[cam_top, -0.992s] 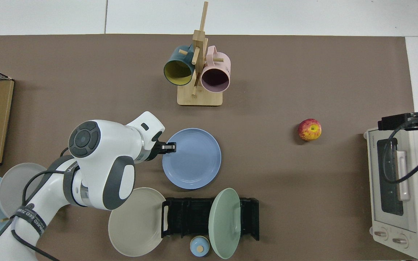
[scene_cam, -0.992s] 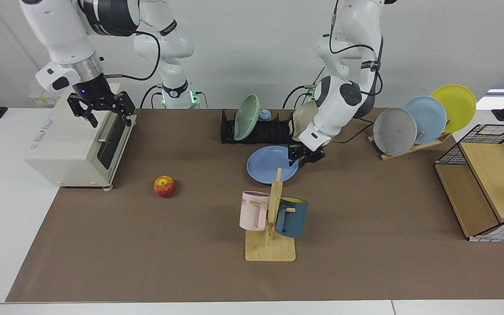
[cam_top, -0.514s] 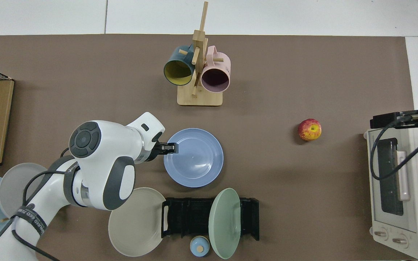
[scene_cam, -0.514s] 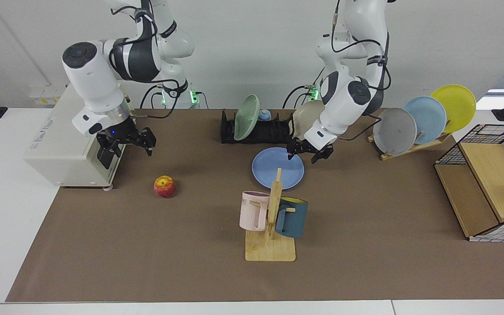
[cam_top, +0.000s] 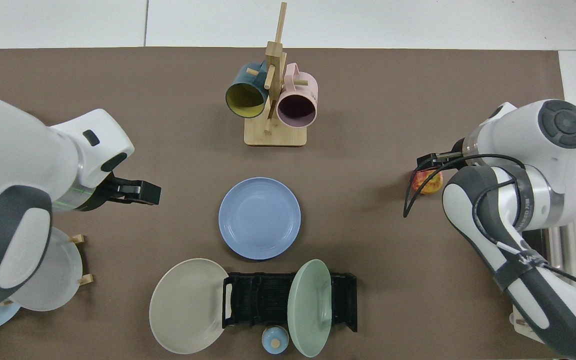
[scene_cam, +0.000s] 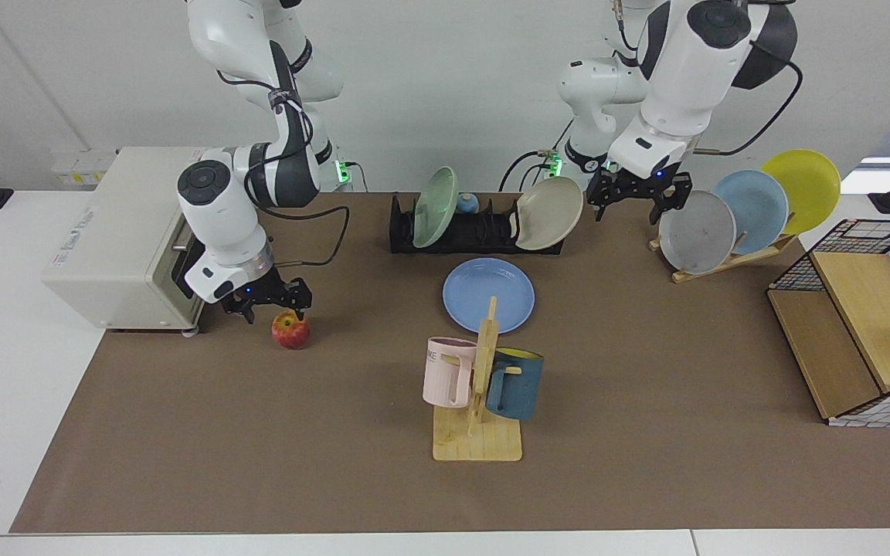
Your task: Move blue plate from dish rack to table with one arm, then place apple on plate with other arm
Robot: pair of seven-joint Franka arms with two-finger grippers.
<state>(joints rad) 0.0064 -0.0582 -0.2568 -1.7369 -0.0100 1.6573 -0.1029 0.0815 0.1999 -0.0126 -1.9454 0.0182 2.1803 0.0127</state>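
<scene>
The blue plate [scene_cam: 488, 295] [cam_top: 259, 218] lies flat on the brown table [scene_cam: 646, 386], just in front of the black dish rack [scene_cam: 484, 232] [cam_top: 263, 300]. Nothing touches it. My left gripper [scene_cam: 632, 205] [cam_top: 140, 190] hangs open and empty, high above the table beside the rack's end, well away from the plate. The red and yellow apple [scene_cam: 290, 330] [cam_top: 429, 182] rests on the table near the toaster oven. My right gripper [scene_cam: 275, 307] [cam_top: 427, 166] is open and low, just over the apple's far side. In the top view it hides part of the apple.
A green plate [scene_cam: 436, 207] stands in the rack and a beige plate [scene_cam: 549, 224] leans at its end. A wooden mug tree [scene_cam: 477, 386] [cam_top: 273, 100] stands before the blue plate. A toaster oven [scene_cam: 120, 239], a wooden plate stand [scene_cam: 746, 208] and a wire basket [scene_cam: 862, 309] line the sides.
The left gripper let go of the blue plate, then rose and swung away toward the wooden plate stand. The right arm came down from the toaster oven to the apple.
</scene>
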